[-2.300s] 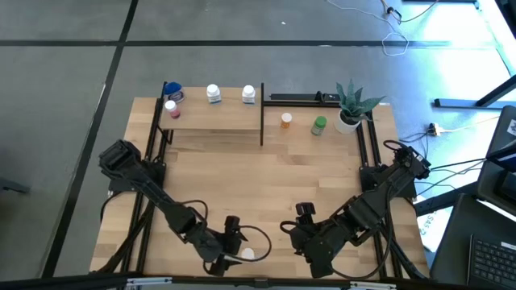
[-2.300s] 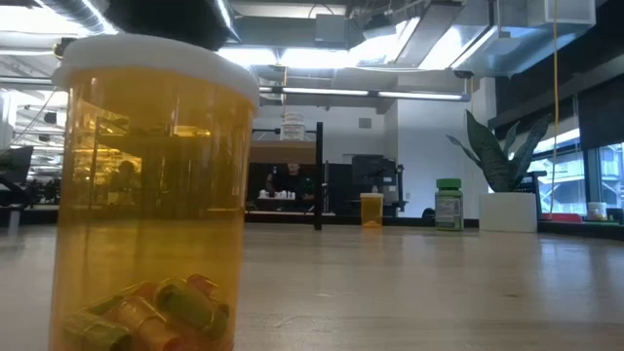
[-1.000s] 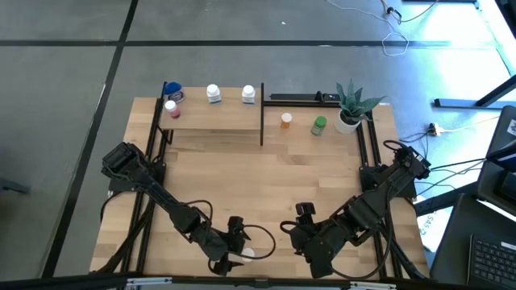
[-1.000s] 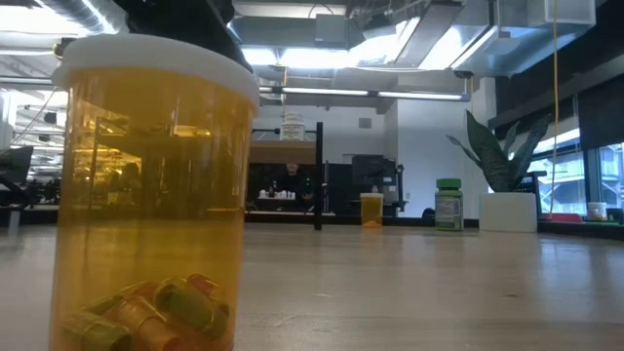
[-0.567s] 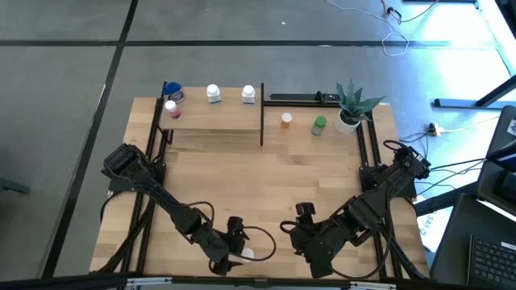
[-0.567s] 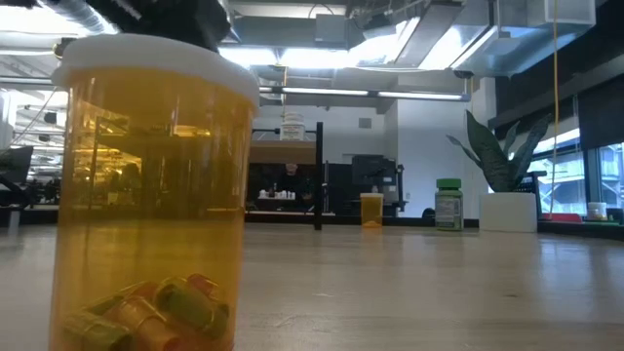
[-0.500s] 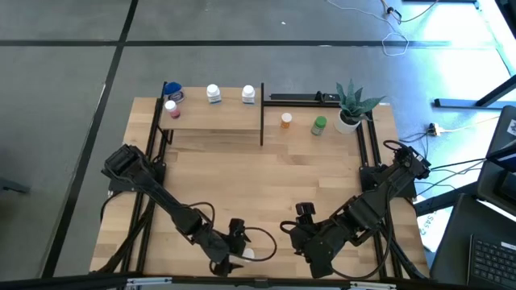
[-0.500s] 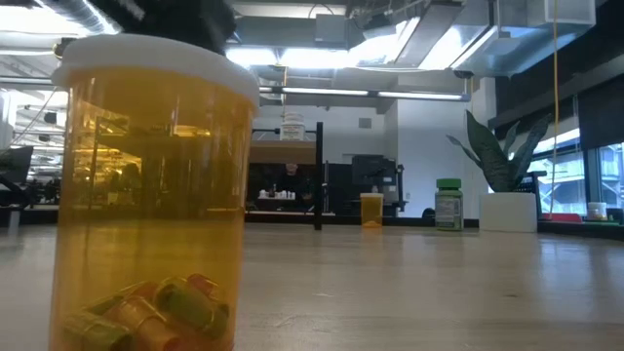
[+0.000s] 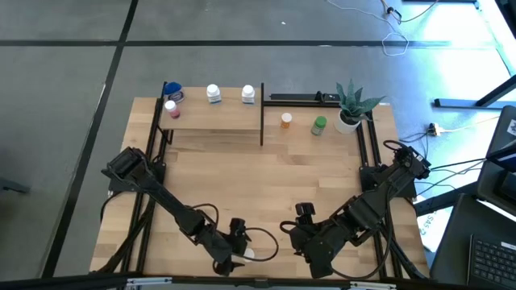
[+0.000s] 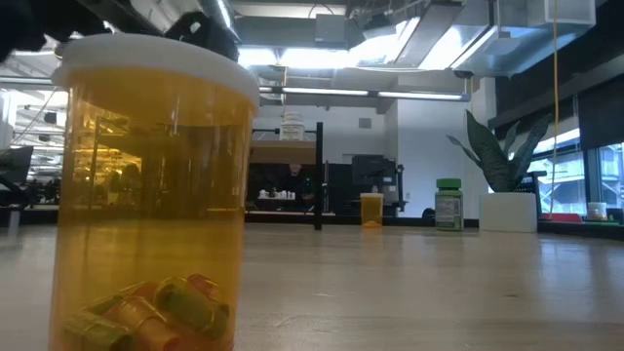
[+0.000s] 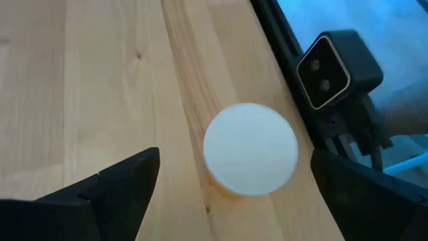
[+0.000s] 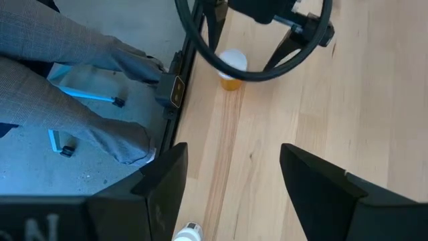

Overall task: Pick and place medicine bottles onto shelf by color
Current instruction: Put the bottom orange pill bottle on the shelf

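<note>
An orange medicine bottle point(image 11: 251, 161) with a white cap stands upright near the table's near edge, close and large in the low view point(image 10: 151, 195). My left gripper point(image 11: 234, 161) hovers open just above it, one finger on each side of the cap, touching nothing. My right gripper point(image 9: 295, 219) waits open, raised above the table to the right of the bottle. The shelf point(image 9: 214, 121) at the far left carries a blue bottle point(image 9: 172, 91), a pink bottle point(image 9: 170, 109) and two white bottles point(image 9: 213, 94). An orange bottle point(image 9: 286, 121) and a green bottle point(image 9: 319, 125) stand on the table beside it.
A potted plant point(image 9: 351, 105) stands at the far right corner. Black frame rails point(image 9: 367, 153) run along the table's left and right sides. A camera block point(image 11: 338, 67) sits at the near edge by the bottle. A person's legs point(image 12: 67, 67) show beyond the near edge.
My left gripper has come down a little over the near orange bottle, still open; in the low view its dark fingers now show lower around the cap. The bottle has stayed put.
</note>
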Motion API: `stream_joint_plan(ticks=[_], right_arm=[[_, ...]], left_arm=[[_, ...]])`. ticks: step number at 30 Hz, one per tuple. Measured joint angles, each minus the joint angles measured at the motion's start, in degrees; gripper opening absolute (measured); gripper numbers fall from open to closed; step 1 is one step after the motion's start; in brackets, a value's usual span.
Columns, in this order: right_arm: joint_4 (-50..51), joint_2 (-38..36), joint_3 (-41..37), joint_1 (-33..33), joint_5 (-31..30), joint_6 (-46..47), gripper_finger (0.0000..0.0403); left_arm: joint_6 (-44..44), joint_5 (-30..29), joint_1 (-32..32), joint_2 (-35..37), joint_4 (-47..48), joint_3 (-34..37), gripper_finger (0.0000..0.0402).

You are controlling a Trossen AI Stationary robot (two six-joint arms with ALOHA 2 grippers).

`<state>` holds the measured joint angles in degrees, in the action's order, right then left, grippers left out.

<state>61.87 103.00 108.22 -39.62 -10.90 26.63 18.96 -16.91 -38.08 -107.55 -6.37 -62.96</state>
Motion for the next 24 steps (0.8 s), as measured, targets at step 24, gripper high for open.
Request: stream_joint_plan(ticks=[24], right_arm=[[0.0, 0.0, 0.0, 0.0, 0.0, 0.0, 0.0240]], left_arm=[[1.5, -0.1, 1.2, -0.9, -1.9, 0.0, 0.0383]])
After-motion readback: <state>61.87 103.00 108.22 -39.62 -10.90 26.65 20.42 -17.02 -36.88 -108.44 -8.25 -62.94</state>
